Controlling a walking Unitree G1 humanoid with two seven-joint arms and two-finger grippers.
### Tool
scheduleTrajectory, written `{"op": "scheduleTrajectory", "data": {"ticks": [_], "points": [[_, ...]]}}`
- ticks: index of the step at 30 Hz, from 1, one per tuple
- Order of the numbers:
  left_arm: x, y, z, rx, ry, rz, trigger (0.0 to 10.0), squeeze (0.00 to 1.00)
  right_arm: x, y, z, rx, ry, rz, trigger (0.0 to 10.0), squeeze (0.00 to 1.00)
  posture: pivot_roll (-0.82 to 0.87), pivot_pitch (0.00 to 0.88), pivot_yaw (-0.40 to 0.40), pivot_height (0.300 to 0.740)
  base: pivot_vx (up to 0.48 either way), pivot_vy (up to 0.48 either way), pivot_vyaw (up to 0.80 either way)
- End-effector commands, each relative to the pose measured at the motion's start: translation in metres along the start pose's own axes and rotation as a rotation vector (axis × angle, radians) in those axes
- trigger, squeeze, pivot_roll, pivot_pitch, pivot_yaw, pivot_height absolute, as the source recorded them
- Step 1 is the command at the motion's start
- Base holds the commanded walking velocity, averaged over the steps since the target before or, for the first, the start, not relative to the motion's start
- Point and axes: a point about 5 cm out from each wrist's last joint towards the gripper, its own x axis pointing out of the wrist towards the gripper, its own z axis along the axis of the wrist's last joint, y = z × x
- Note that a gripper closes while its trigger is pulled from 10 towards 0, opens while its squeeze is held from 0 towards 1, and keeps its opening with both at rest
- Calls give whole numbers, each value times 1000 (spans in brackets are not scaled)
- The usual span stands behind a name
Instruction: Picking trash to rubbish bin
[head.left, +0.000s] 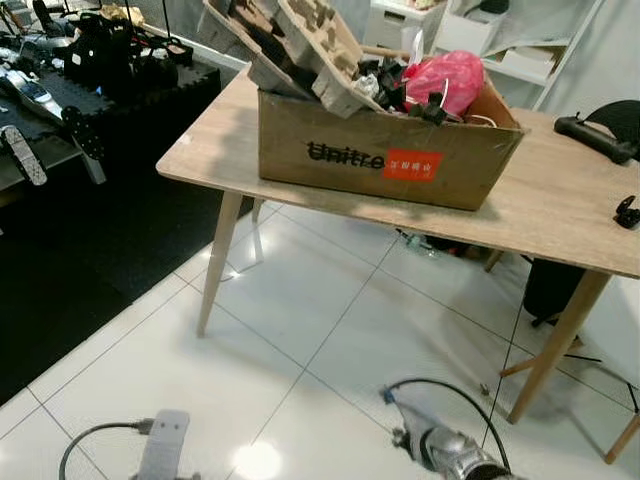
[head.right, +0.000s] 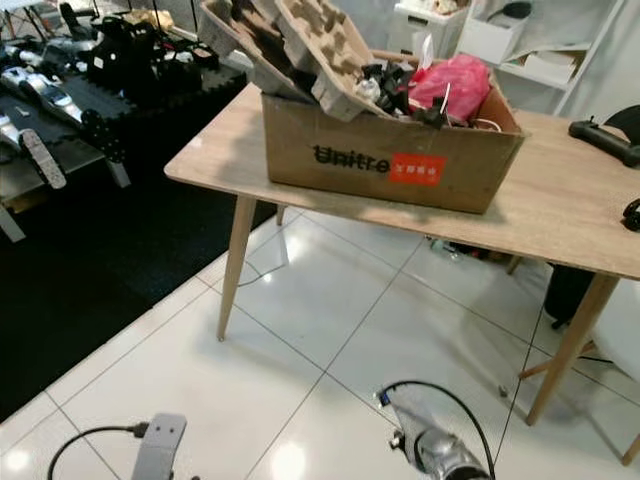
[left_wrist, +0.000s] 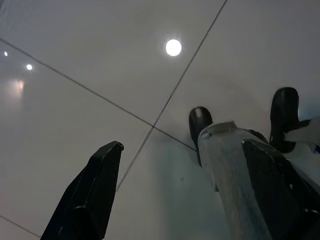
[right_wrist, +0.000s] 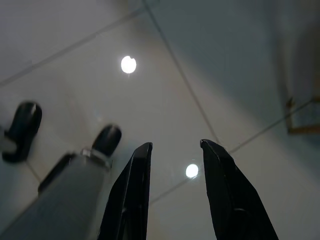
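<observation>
Table (head.left: 560, 215) ahead, bearing a cardboard box (head.left: 380, 155) heaped with pulp trays (head.left: 310, 45), then a pink bag (head.left: 445, 78). Bag probably soft and light, best pinched at a crumpled fold. Left gripper (left_wrist: 180, 185) wide apart, right gripper (right_wrist: 175, 180) slightly parted, both empty over floor tiles (head.left: 300, 330).

Floor (head.left: 300, 340): glossy white tile, mirrors the ceiling lights.
Table (head.left: 560, 210): pale wood-grain top, matt, on plain wooden legs.
Box (head.left: 380, 160): brown corrugated cardboard, dull.
Trays (head.left: 300, 40): rough moulded paper pulp.
Bag (head.left: 445, 80): shiny pink plastic, crinkled.
Mat (head.left: 80, 250): black, matt.
Left gripper (left_wrist: 182, 195): 2 smooth black fingers.
</observation>
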Motion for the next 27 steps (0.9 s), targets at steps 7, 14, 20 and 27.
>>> {"op": "scheduleTrajectory", "data": {"ticks": [7,14,20,27], "points": [[-3,5,-11,18,27,-4,10000,0,-1,-16,45,-22,-194,17,10000,0,91,83,-66,740,0,0,0],[-8,6,-37,33,96,-9,10000,0,-2,-11,62,-56,-280,81,10000,0,76,97,-57,740,0,0,0],[-8,-2,-40,46,101,-34,10000,0,-2,-3,64,-34,-317,136,10000,0,83,110,-57,740,0,0,0],[-7,-11,-40,38,98,-55,10000,0,-3,26,72,-138,-388,297,10000,0,68,106,-63,740,0,0,0]]}}
